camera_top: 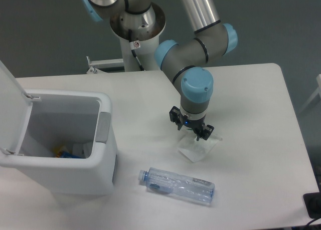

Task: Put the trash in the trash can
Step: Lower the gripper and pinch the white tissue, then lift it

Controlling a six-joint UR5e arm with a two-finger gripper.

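A crumpled white wrapper [195,149] lies on the table right of centre. My gripper [191,129] hangs directly over its upper part, fingers spread open on either side, nothing held. The wrapper's top is partly hidden by the fingers. A clear plastic bottle [176,185] with a blue cap and bluish label lies on its side nearer the front edge. The white trash can [95,162] stands at the left with its lid [9,104] raised; a grey panel [103,127] faces the wrapper.
Some coloured bits lie at the bottom of the bin [67,152]. The arm's base column [135,37] rises at the back edge of the table. A dark object [313,205] sits at the far right front corner.
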